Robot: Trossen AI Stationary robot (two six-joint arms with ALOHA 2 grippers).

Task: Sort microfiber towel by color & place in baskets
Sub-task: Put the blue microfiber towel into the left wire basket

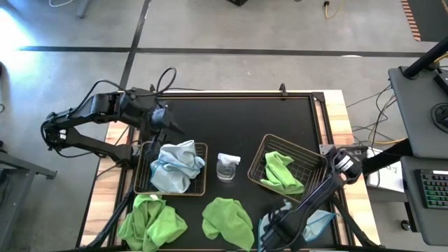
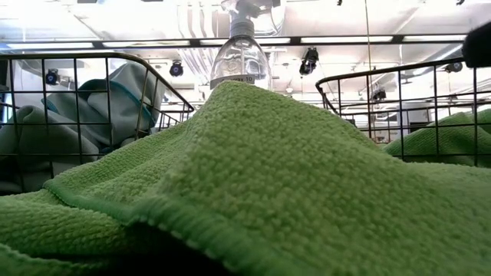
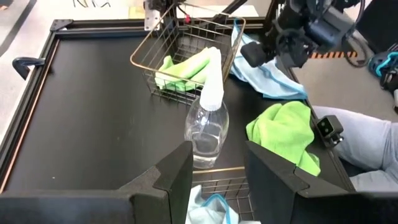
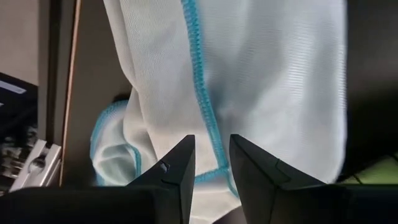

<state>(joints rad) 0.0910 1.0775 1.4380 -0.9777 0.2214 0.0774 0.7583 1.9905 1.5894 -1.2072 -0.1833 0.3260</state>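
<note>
I have the right hand down over the blue towel at the near right corner of the desk, fingers a little apart with the towel's teal hem between the tips; I judge it is closing for a pick, though I cannot tell whether the cloth is pinched yet. The left hand hangs above the left basket, fingers parted and holding nothing, waiting. So the step in hand is picking the loose blue towel. Next, I reckon, the fingers must close firmly on the hem, lift the cloth clear, and carry it across the desk over the spray bottle to the left basket, where the blue pile already lies. The long reach past the bottle is the risk: a trailing corner could knock it over. By my count there are two baskets, the right basket holding one green towel. Two more green heaps lie loose along the near edge, a large heap just in front of the left basket and a smaller heap near the middle; how many cloths are in each I cannot tell. Blue shows in two places: the pile in the left basket and the one under my right hand. One bottle stands between the baskets.
</note>
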